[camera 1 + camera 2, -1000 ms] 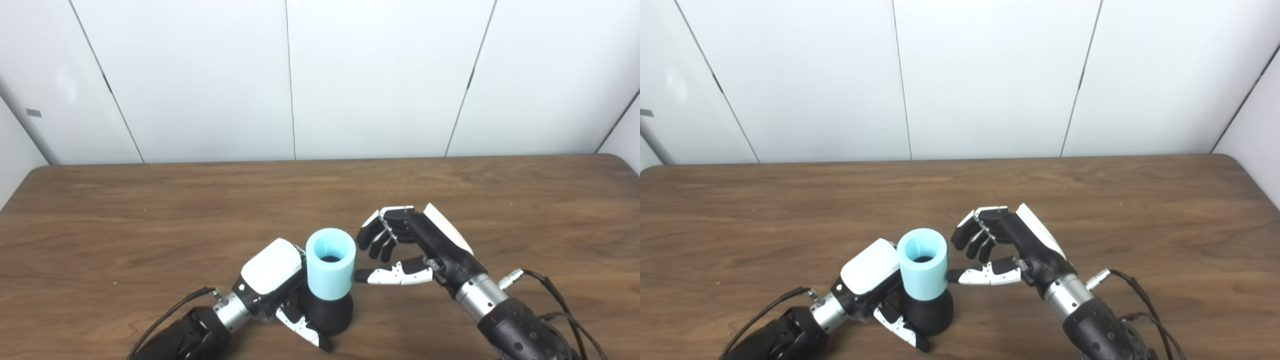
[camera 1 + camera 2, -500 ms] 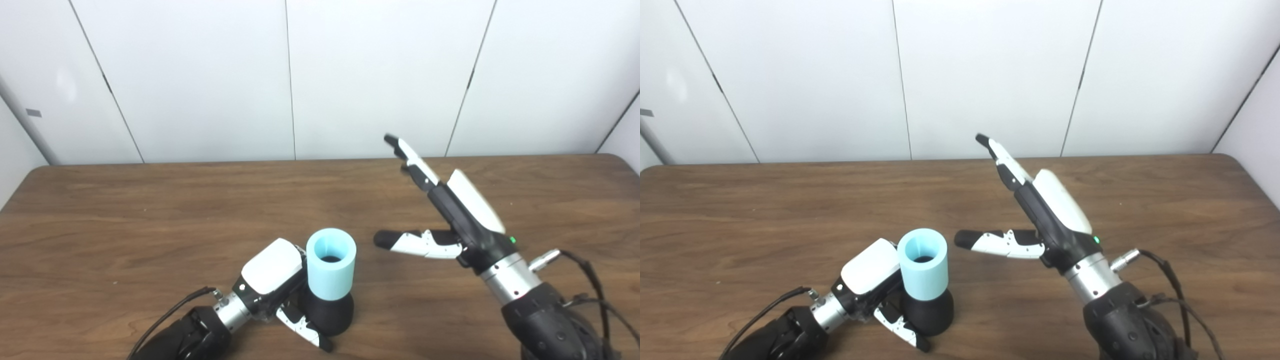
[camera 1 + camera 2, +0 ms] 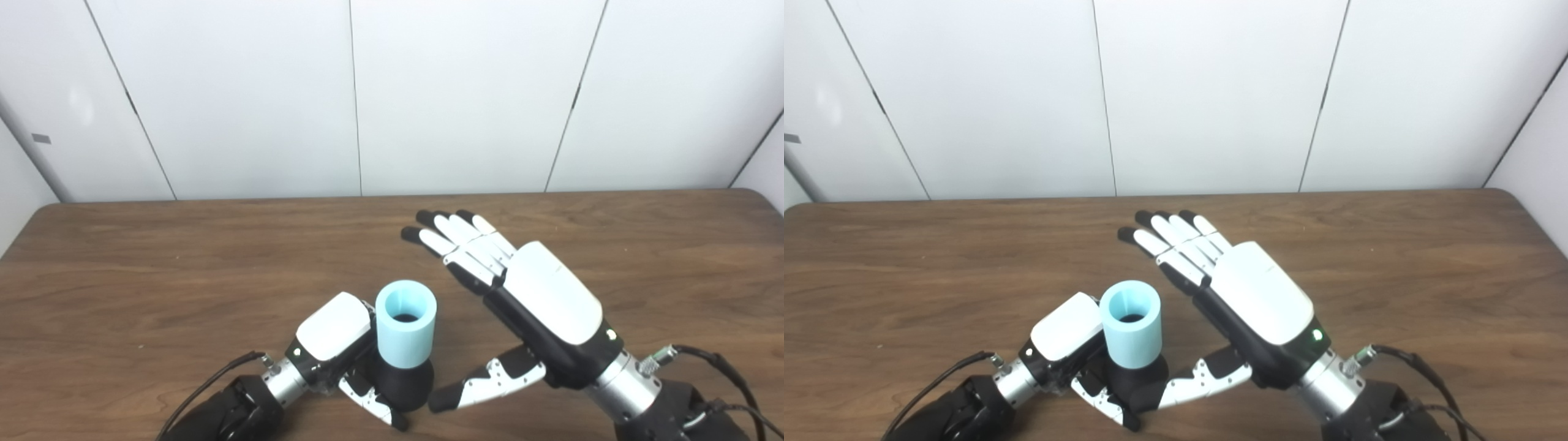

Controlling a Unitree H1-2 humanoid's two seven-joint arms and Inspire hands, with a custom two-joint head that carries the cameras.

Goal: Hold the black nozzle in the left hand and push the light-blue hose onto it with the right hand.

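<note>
The black nozzle stands upright on the table near the front edge. The light-blue hose, a short open tube, sits over its top. My left hand is shut on the nozzle's base, thumb in front and fingers behind. My right hand is open, palm down, fingers stretched toward the far left. It floats just right of the hose and does not touch it. Its thumb is held high above the table.
The brown wooden table stretches wide to the left, right and back. White wall panels stand behind its far edge. Cables trail from both wrists at the front.
My right hand has uncurled beside the hose, spread flat and turned palm down, swinging up and then back close beside it. The left hand, nozzle and hose stay still.
</note>
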